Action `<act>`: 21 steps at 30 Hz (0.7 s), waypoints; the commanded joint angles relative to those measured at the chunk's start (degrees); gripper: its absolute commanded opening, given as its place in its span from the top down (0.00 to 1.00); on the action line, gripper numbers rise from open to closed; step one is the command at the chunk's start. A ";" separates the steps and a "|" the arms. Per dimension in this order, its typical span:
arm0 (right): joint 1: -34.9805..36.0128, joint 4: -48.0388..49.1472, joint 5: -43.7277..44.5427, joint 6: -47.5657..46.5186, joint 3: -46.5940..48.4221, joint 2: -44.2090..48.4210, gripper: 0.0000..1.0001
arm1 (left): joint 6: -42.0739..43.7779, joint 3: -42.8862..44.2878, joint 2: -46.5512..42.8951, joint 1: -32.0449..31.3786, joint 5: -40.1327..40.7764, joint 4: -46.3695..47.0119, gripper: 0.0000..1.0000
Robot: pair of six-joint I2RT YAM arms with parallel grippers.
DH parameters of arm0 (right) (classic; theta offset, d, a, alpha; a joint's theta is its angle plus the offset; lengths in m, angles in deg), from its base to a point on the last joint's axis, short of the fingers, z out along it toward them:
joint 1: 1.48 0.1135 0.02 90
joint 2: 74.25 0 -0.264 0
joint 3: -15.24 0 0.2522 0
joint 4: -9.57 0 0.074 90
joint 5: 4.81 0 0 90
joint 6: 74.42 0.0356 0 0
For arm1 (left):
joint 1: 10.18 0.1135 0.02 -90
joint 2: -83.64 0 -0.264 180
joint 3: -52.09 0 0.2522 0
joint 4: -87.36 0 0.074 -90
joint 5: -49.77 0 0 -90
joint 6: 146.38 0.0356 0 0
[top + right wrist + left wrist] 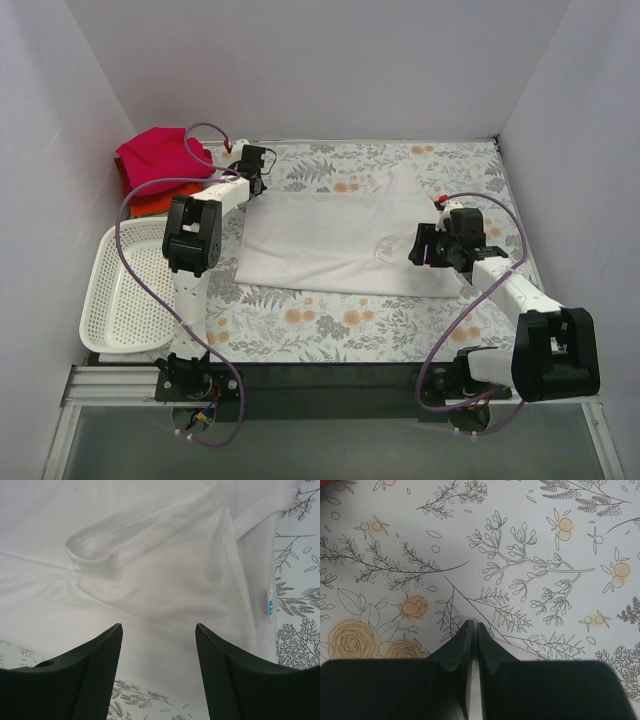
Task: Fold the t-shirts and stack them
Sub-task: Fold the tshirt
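Note:
A plain white t-shirt [330, 240] lies spread flat in the middle of the floral table. My left gripper [255, 170] is at its far left corner. In the left wrist view the left gripper [473, 625] has its jaws almost closed, with a strip of the white t-shirt [474, 695] visible between them. My right gripper [425, 245] hovers over the shirt's right part. It [159, 627] stands open above the white t-shirt [150, 555], near a hemmed sleeve, with nothing between the fingers. Folded magenta-pink [160, 155] and red-orange [150, 203] t-shirts are stacked at the far left.
A white mesh basket [125, 290] sits at the near left beside the left arm. White walls close in the table on the left, back and right. A purple cable [135, 215] loops along the left arm. The shirt's label [270, 605] shows at its right edge.

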 commanded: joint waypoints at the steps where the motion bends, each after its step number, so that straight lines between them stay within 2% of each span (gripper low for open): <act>1: -0.03 1.85 -0.01 -0.11 5.24 -3.77 0.45 | 0.56 -0.69 -2.07 -0.13 -0.36 -0.20 0.94; 4: 0.14 1.77 -0.28 0.15 12.01 -8.70 0.45 | 0.56 -0.69 -2.06 -0.13 -0.71 -0.11 0.99; 9: 0.67 1.15 7.35 -0.11 28.32 -18.89 0.46 | 0.56 -1.91 -3.12 -0.13 -1.06 0.94 1.00; 11: 0.76 0.80 7.99 -0.02 33.10 -25.39 0.46 | 0.82 -2.44 -3.91 -0.13 -1.42 1.21 1.00; 18: 0.93 -1.05 12.20 -1.78 59.96 -48.13 0.47 | 1.17 -3.50 -5.32 -0.04 -2.21 1.56 1.00; 21: 0.84 -1.48 13.43 -3.27 67.19 -56.31 0.47 | 1.17 -3.68 -5.76 -0.04 -2.91 1.65 1.00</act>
